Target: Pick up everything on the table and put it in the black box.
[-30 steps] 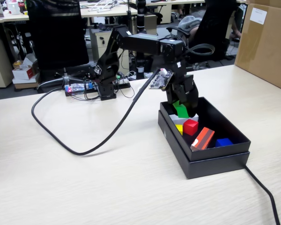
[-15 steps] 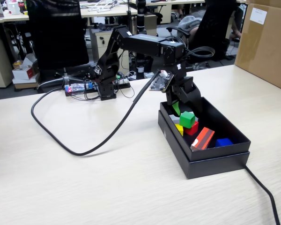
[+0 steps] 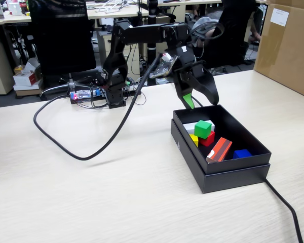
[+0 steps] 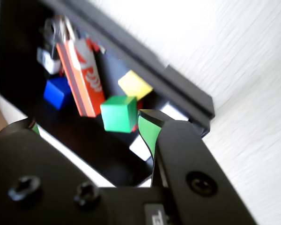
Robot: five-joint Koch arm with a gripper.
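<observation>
— Pale wood-grain table (image 3: 91,192) in an office, desks and dark chairs behind it. How do the fingers stand?

— The black gripper (image 3: 201,101) with green pads hangs with its two fingers spread apart, nothing between them. In the wrist view the gripper (image 4: 91,126) shows the same: one green-lined finger (image 4: 147,129) to the right, the other at the left edge, the gap bare.

— And below the fingers?

— The shallow matte black cardboard box (image 3: 228,177) sits just beneath them. Inside, nearest the tips, the small green cube (image 3: 202,128) rests on top of the small red cube. Just beside it lie a white rectangular block and the small yellow cube (image 3: 194,139).

— Further out?

— A longer orange-red block (image 3: 219,150) leans tilted, and a small blue cube (image 3: 241,153) lies past it. The wrist view shows white markings on the orange-red block, too blurred to read.

— Anything beyond the box?

— A thick black cable (image 3: 91,147) loops across the table from the arm's base, and a big brown cardboard carton (image 3: 289,45) with a white label stands far off; its print is too small to read.
</observation>
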